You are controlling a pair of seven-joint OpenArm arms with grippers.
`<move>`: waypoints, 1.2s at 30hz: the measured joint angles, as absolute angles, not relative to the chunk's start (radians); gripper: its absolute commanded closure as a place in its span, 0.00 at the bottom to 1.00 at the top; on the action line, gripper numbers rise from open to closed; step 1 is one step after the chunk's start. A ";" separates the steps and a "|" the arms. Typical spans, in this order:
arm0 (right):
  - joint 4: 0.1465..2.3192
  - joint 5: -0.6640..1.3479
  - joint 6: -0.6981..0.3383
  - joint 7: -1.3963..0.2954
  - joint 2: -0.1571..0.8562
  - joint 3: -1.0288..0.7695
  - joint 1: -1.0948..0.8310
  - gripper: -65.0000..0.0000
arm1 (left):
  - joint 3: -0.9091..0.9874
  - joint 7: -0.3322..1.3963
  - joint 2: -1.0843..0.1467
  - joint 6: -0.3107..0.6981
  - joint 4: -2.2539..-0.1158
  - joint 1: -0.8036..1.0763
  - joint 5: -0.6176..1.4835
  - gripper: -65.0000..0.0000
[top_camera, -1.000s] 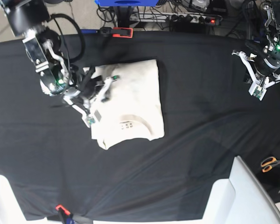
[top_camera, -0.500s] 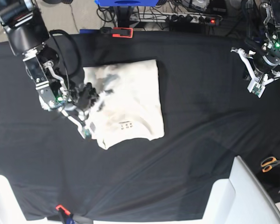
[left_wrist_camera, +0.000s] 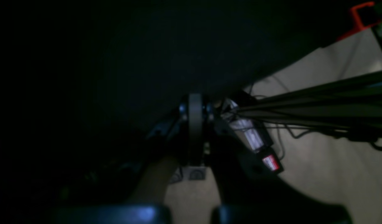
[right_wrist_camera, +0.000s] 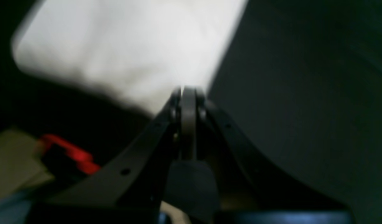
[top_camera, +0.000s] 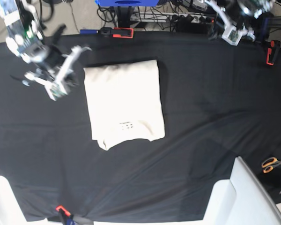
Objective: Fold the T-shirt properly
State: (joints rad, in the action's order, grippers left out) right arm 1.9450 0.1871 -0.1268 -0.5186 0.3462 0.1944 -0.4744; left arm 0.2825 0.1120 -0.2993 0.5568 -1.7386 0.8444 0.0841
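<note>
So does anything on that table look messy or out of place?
Nothing much. The T-shirt lies folded in a neat rectangle on the black cloth, slightly tilted, its lower left corner a bit lumpy. Both end effectors are off it. Orange scissors sit at the right edge.

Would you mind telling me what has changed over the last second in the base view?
The right gripper has lifted off the T-shirt and pulled back toward the table's left edge, holding nothing. The left gripper has withdrawn to the far right corner. The T-shirt's left side now lies flat and uncovered; otherwise the folded rectangle, its dark mark and the scissors stayed put.
</note>
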 measured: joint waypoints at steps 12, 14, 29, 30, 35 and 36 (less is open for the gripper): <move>1.972 0.126 -0.131 -0.667 0.233 0.124 -0.769 1.00 | 0.134 0.088 -0.262 0.561 -1.543 0.967 -0.115 1.00; 1.947 0.136 -0.139 -0.685 0.229 0.134 -0.794 1.00 | 0.090 0.107 -0.242 0.561 -1.450 0.957 -0.189 1.00; 0.710 0.327 -0.140 -0.399 0.235 0.266 -0.376 0.99 | -0.208 -0.173 -0.150 0.305 -0.288 0.373 -0.216 1.00; 0.534 0.323 -0.138 -0.275 0.218 0.308 -0.305 0.99 | -0.226 -0.209 -0.147 0.303 -0.197 0.315 -0.218 1.00; -0.001 0.327 -0.124 0.324 0.125 0.456 -0.158 0.99 | -0.231 -0.324 -0.171 0.287 -0.123 0.220 -0.213 1.00; 0.000 0.326 -0.141 0.408 0.114 0.456 -0.166 0.99 | -0.231 -0.319 -0.172 0.287 -0.125 0.208 -0.216 1.00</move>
State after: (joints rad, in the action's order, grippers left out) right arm -0.0002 0.3256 -0.1410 0.4076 0.1143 0.4557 -0.1661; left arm -0.2306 -0.3187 -0.1719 0.2871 -0.1253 0.2081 -0.2165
